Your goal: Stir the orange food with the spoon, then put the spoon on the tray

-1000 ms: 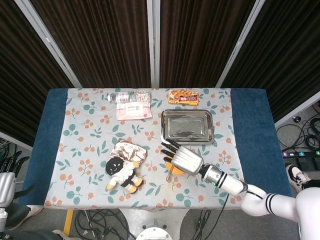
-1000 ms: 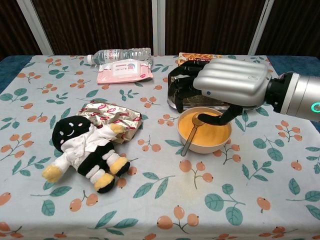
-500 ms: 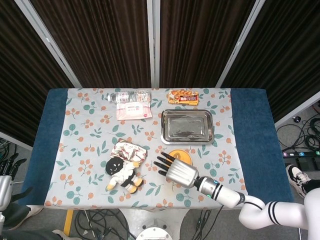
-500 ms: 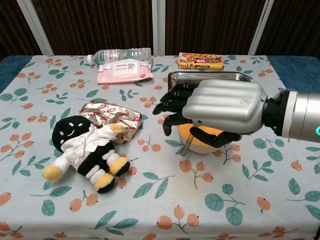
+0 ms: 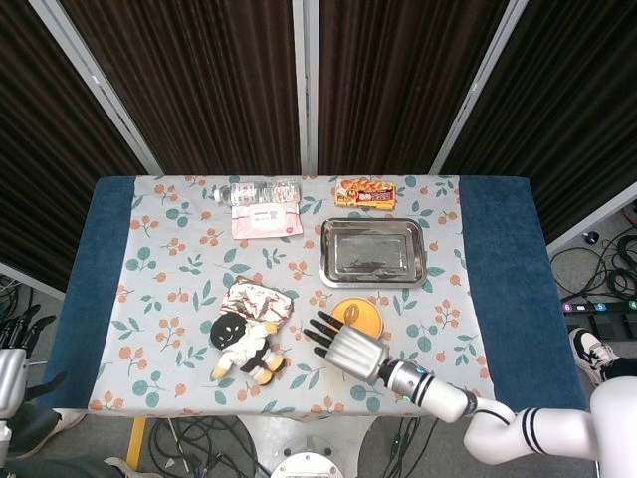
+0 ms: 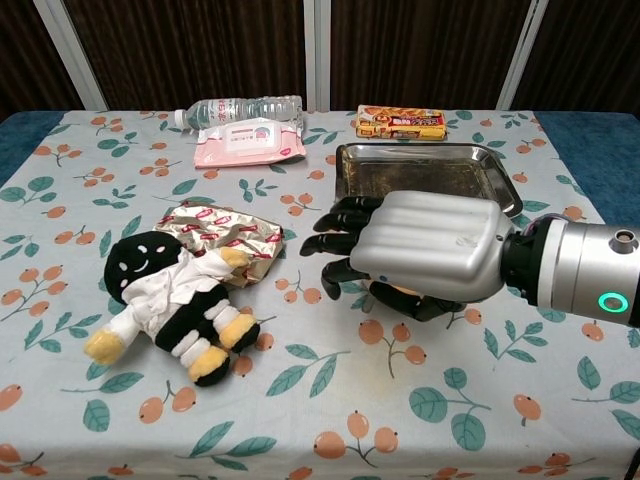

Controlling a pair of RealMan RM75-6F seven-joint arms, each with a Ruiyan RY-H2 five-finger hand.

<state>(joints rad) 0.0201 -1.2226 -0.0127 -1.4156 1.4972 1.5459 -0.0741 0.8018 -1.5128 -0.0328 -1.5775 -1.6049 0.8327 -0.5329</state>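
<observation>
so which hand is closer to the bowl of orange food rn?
Right. The right hand hovers at the near edge of the bowl, covering it in the chest view. The left hand is off the table's near left corner, well away.

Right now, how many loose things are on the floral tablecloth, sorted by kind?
Containers: 2, steel tray, bowl of orange food.
Packets: 3, pink wipes pack, orange snack box, foil bag.
Bottles: 1, clear water bottle.
Toys: 1, black-and-white plush doll.
Total: 7.
</observation>
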